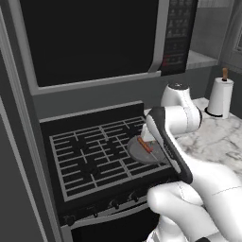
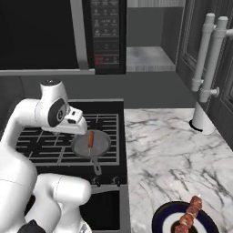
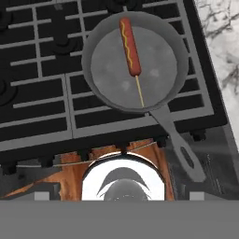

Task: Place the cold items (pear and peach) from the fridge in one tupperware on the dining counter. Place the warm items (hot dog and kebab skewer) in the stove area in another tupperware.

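A hot dog [image 3: 130, 39] on a thin stick, with a yellow mustard line, lies in a grey frying pan [image 3: 112, 84] on the stove's right front burner. It also shows in the base views as the hot dog [image 1: 144, 144] [image 2: 90, 138]. My gripper [image 2: 80, 129] hovers open and empty well above the stove, tilted back toward my base. The kebab skewer [image 2: 189, 214] rests on a dark plate [image 2: 159, 219] at the near edge of the marble counter. Pear, peach, tupperware and fridge interior are out of view.
The black stove grates [image 1: 90, 156] spread left of the pan, whose handle [image 3: 182, 149] points toward the stove's front edge. A microwave [image 1: 94, 38] hangs low over the stove. The marble counter [image 2: 168, 154] lies to the right, with a paper towel roll [image 1: 220, 97] at its back.
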